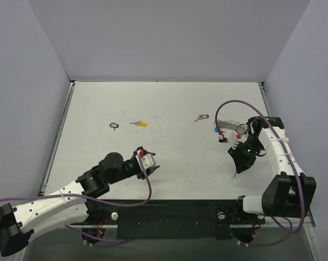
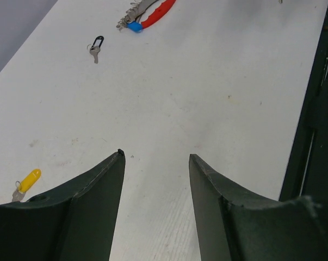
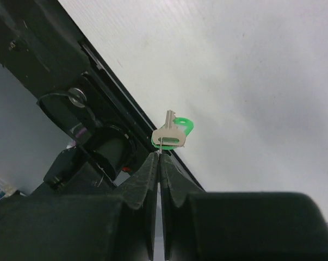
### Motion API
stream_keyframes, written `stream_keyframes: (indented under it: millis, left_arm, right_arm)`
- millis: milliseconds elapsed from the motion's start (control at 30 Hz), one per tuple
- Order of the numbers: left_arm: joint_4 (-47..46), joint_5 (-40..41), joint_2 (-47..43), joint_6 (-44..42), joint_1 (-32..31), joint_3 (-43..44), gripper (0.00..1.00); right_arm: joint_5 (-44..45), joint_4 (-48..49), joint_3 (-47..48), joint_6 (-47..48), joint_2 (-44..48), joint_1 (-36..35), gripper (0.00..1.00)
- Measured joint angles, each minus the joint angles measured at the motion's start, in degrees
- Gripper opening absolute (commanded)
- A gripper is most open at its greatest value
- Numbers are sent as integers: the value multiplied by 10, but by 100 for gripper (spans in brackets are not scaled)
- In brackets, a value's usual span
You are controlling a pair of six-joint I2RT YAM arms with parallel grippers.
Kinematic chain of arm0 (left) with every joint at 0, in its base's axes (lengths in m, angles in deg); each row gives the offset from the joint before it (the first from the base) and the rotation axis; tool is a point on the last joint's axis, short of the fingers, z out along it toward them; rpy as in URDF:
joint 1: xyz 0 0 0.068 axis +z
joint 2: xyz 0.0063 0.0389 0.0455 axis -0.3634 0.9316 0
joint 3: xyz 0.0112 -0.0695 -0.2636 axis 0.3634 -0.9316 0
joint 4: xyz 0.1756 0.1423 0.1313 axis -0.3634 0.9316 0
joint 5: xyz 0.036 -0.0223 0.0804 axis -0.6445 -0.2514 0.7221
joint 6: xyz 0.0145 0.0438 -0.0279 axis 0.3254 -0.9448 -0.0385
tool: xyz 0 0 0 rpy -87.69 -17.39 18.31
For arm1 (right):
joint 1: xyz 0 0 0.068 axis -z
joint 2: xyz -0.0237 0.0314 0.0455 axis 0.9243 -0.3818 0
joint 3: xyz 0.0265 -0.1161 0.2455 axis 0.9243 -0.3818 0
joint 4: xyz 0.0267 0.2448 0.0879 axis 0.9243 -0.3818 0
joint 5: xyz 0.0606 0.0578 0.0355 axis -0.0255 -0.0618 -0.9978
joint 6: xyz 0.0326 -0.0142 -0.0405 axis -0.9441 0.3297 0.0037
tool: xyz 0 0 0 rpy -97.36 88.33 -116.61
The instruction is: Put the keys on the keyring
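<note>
My right gripper (image 3: 159, 156) is shut on the green-headed key (image 3: 171, 134), pinched at its head and held up above the table's near right edge. From above, this gripper (image 1: 237, 169) hangs low on the right with the green key (image 1: 235, 175) at its tip. Behind it lies the keyring (image 1: 229, 127), a silver coil with a red piece and a blue key (image 1: 216, 130) at its left end. The yellow key (image 1: 140, 124) and the black-headed key (image 1: 200, 117) lie loose further left. My left gripper (image 2: 155, 157) stands open over bare table, nothing between its fingers.
Another black-headed key (image 1: 114, 125) lies left of the yellow key. The left wrist view shows the yellow key (image 2: 28, 182) at its lower left, one black-headed key (image 2: 96, 48) ahead and the keyring (image 2: 158, 12) at the top. A dark rail (image 2: 316, 130) borders the table's near edge.
</note>
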Motion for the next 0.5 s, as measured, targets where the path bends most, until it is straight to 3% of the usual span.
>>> stream_keyframes:
  millis: [500]
  left_arm:
    - [86,18,-14,-46,-37,19,60]
  right_arm:
    - [134,18,13,-75,-193,-6,0]
